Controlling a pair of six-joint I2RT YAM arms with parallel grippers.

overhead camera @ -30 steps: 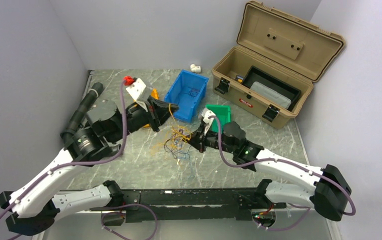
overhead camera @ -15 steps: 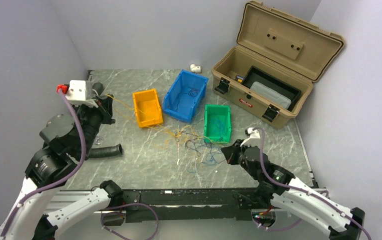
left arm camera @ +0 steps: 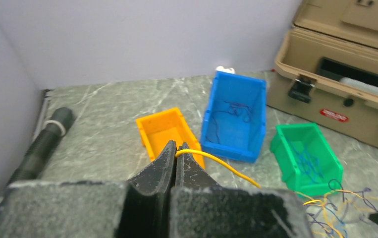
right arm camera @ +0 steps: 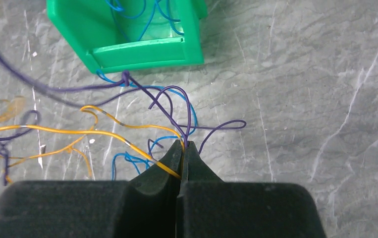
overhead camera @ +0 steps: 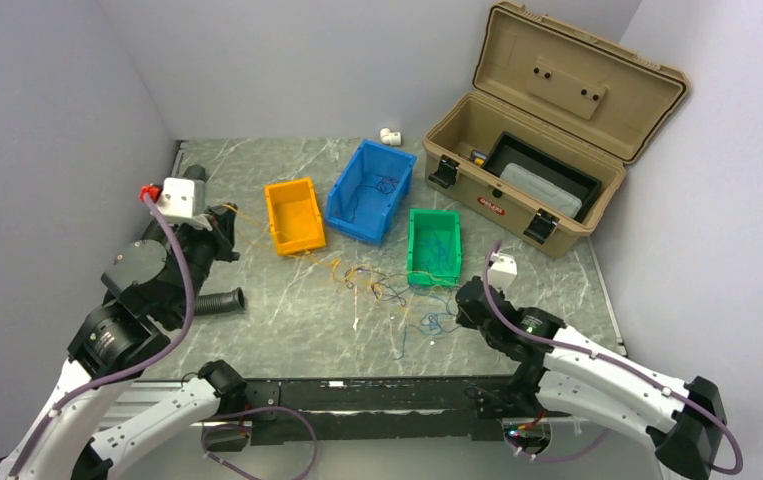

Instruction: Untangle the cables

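**Grey marble table: both grippers closed on single wires**

Grey veined stone forms the table (overhead camera: 287, 320), walled in pale panels on three sides.

1. Left gripper (left arm camera: 176, 148): we find the jaws closed on the end of one yellow wire (left arm camera: 216, 163). The wire arcs down from the tips, past the orange bin (left arm camera: 147, 136) and blue bin (left arm camera: 229, 144), to the main knot of cables (overhead camera: 382, 290) on the table just before the green bin (right arm camera: 142, 52).
2. Right gripper (right arm camera: 183, 146): we find the jaws closed on a purple wire (right arm camera: 189, 116) beside that bin. An orange strand (right arm camera: 127, 143) crosses one finger and meets the seam; we cannot tell whether it is pinched.

Handling: we judge these wires very light, limp and springy. They will snag on each other, so a pull moves neighbours too. We advise gripping near a free end, one strand at a time.

Pose: the left arm is raised and drawn toward the left wall above the corrugated hose (overhead camera: 212, 302). The right arm lies low, forearm along the near edge, fingers aimed at the knot.
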